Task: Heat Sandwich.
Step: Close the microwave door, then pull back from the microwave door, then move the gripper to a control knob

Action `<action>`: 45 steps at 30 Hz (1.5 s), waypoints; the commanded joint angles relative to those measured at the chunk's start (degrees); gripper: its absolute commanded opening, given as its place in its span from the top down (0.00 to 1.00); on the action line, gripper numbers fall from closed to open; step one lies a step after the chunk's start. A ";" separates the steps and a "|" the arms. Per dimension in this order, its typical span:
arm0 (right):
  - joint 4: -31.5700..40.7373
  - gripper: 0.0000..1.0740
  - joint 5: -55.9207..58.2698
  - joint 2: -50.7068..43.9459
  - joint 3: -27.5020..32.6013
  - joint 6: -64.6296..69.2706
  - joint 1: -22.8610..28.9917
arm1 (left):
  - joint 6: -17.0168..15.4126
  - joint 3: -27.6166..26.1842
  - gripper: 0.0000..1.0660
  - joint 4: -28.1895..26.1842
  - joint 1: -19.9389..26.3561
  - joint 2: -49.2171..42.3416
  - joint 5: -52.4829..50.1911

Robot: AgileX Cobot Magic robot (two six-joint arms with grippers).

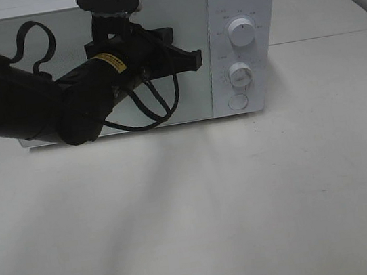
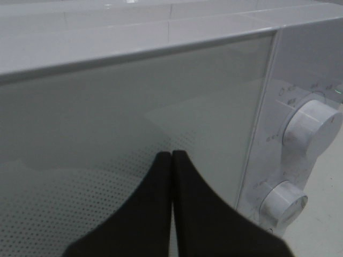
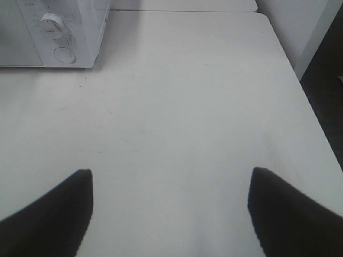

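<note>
Left end effector (image 2: 171, 156) clenched, empty, tips just before the closed microwave (image 2: 107, 118) door; contact unclear. Right end effector (image 3: 172, 171) spread wide, empty, above bench (image 3: 182, 91).

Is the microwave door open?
No, the door lies flush with the control panel, fully shut.
</note>
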 commanded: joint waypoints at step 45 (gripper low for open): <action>0.00 0.29 -0.57 -1.60 0.00 0.06 -0.46 | -5.84 14.38 0.95 -4.07 -4.01 -16.44 23.09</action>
